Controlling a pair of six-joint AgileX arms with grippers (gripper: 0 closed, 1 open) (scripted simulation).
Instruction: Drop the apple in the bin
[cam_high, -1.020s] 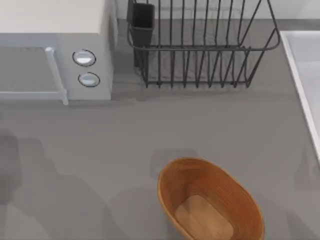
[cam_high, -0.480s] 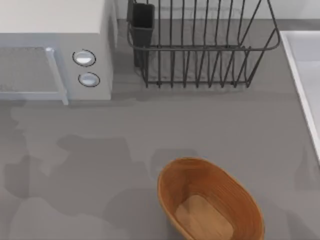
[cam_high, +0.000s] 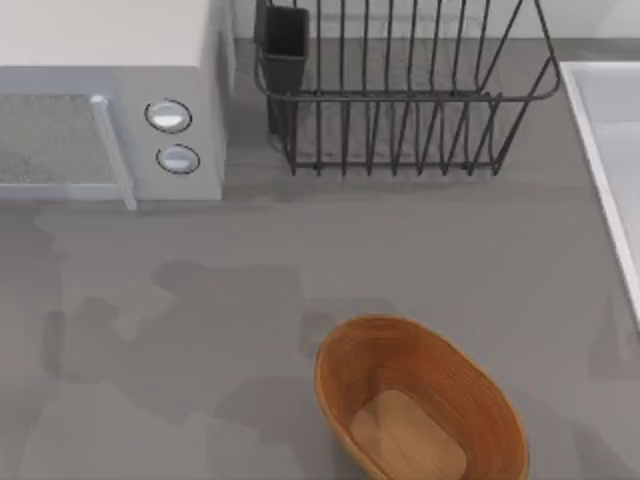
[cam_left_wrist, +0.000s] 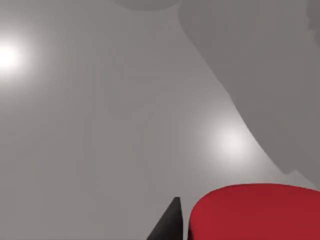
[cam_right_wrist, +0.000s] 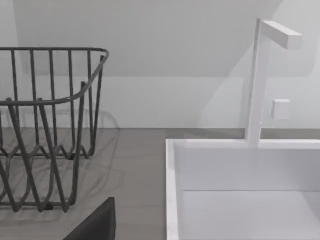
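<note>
The apple (cam_left_wrist: 255, 210) is bright red and sits very close in the left wrist view, above the bare grey table. My left gripper (cam_left_wrist: 215, 234) is shut on it, and one black fingertip (cam_left_wrist: 169, 224) shows beside the fruit. The bin (cam_high: 420, 405), an oval basket of ribbed orange-brown wood, stands at the front of the table, right of centre, with nothing inside. A broad shadow lies on the table just left of the bin. A dark edge of my right gripper (cam_right_wrist: 95, 225) shows in the right wrist view, facing the sink.
A white microwave (cam_high: 110, 90) stands at the back left. A black wire dish rack (cam_high: 400, 100) with a dark cup (cam_high: 285, 45) stands at the back centre. A white sink (cam_high: 610, 150) with a faucet (cam_right_wrist: 260, 85) runs along the right edge.
The shadows on the table have spread and slid to the right, toward the bin. The bin, rack and microwave have stayed put.
</note>
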